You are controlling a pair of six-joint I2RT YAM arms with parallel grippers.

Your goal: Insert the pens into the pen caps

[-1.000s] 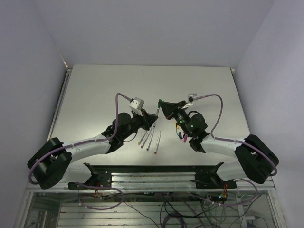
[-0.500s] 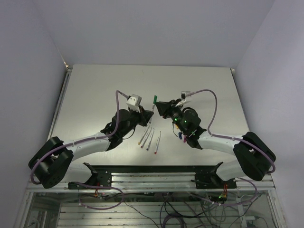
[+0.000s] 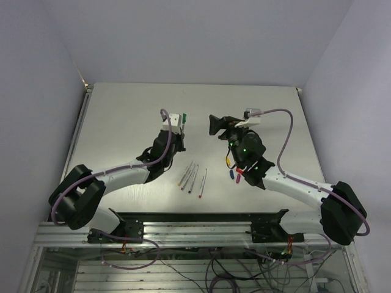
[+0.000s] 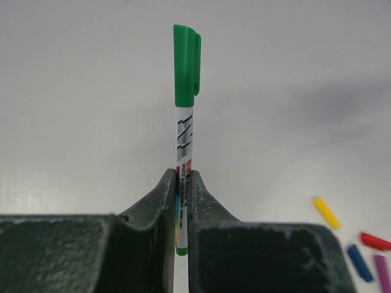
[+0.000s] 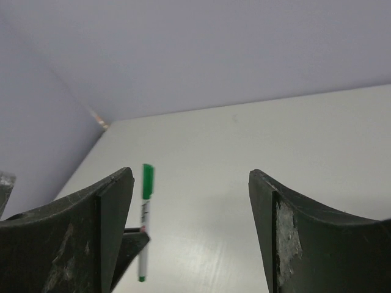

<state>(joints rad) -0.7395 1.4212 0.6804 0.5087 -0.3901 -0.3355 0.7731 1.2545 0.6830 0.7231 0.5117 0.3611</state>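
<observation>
A white pen [image 4: 184, 143] wearing a green pen cap [image 4: 186, 64] stands upright in my left gripper [image 4: 184, 183], which is shut on its lower barrel. From above, that gripper [image 3: 181, 125] hovers over the table's middle, with the green cap [image 3: 184, 117] at the pen's far end. My right gripper [image 5: 189, 177] is open and holds nothing; the capped pen [image 5: 145, 217] sits just off its left finger. Several uncapped pens [image 3: 192, 178] lie side by side nearer the bases. Yellow [image 4: 325, 212], red [image 4: 374, 241], blue [image 4: 357, 262] and purple [image 4: 382, 271] caps lie loose.
From above, the loose caps [image 3: 233, 173] lie just left of the right arm's wrist. Grey walls enclose the table [image 3: 122, 110] on three sides. A metal rail [image 3: 195, 229] runs along the near edge by the arm bases.
My right gripper has opened, let go of the green cap and drawn back to the right. My left gripper has carried the capped pen farther from the bases and slightly left.
</observation>
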